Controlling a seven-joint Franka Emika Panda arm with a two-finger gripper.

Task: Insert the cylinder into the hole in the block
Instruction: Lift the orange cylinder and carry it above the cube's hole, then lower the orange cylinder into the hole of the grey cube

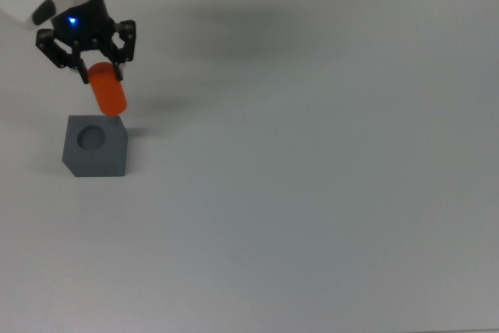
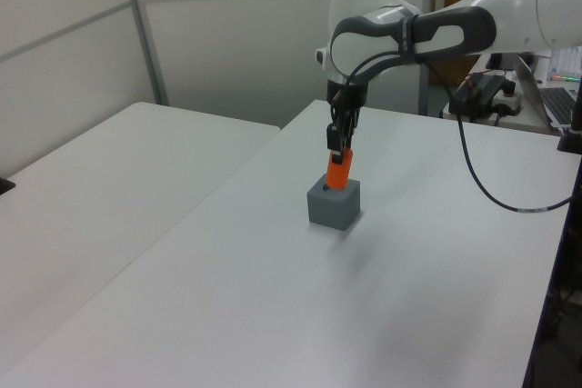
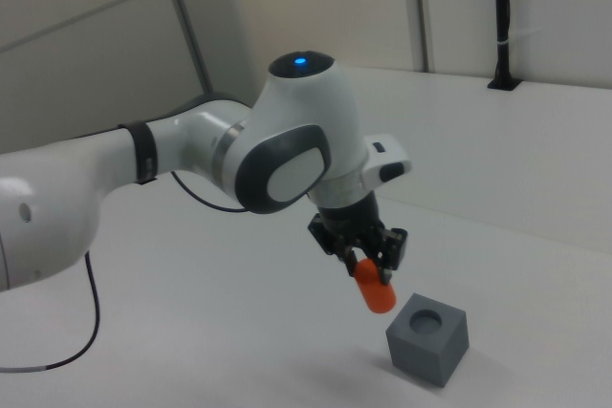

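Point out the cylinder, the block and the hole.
cylinder (image 1: 107, 90): top view, middle of its orange side.
block (image 3: 428, 339): right view, front grey face below the top edge.
hole (image 1: 92, 137): top view, centre of the round recess in the block's top face.

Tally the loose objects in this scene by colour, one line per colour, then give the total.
Orange-red: 1, the cylinder, held off the table in the gripper
Dark grey: 1, the block with its hole facing up
Total: 2
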